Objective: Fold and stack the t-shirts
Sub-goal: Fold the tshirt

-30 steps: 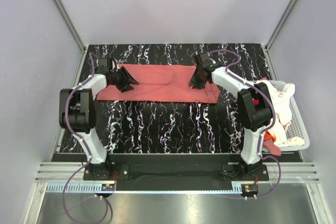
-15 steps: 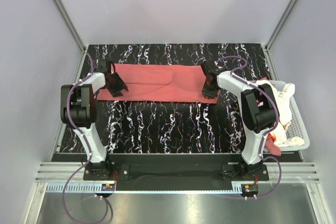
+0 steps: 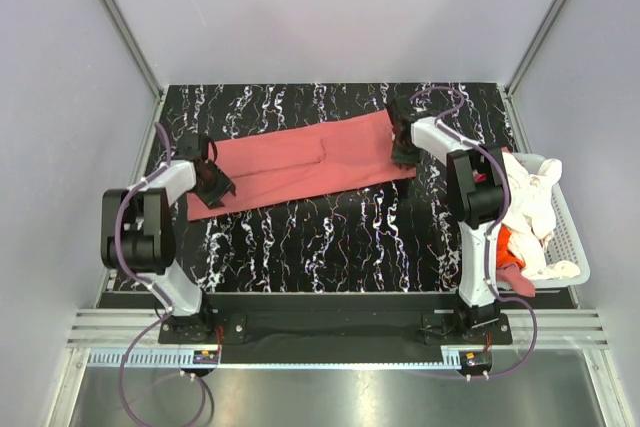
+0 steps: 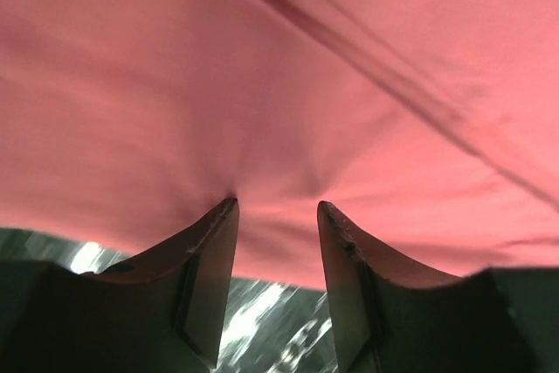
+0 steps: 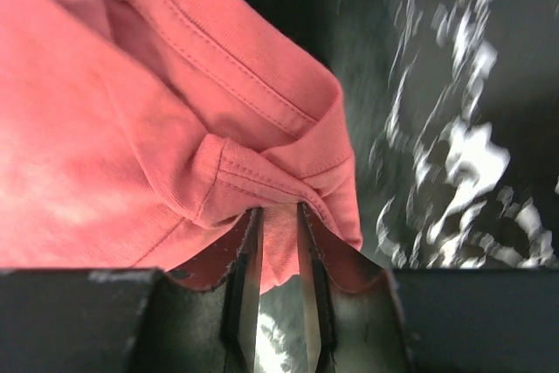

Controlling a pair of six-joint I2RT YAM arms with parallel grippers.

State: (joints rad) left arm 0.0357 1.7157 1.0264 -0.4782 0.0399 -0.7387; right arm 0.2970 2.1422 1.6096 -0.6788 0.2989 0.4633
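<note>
A large salmon-pink t-shirt [image 3: 300, 162], folded into a long strip, lies slanted across the black marbled table, its right end farther back. My left gripper [image 3: 212, 183], part open, presses on its left end. In the left wrist view the gripper's tips stand apart, with the cloth [image 4: 288, 85] nearly flat under them. My right gripper [image 3: 403, 143] holds the right end. In the right wrist view the gripper [image 5: 275, 209] is nearly closed on a bunched seamed edge of the shirt [image 5: 175, 128].
A white slatted basket [image 3: 575, 237] stands at the table's right edge. It holds a cream shirt [image 3: 530, 202], an orange one [image 3: 507, 244] and a bit of red cloth. Grey walls enclose the table [image 3: 330, 237] on three sides.
Both grippers have dragged the shirt. Its left end moved toward me and its right end moved back and right, so the strip now lies slanted instead of level.
</note>
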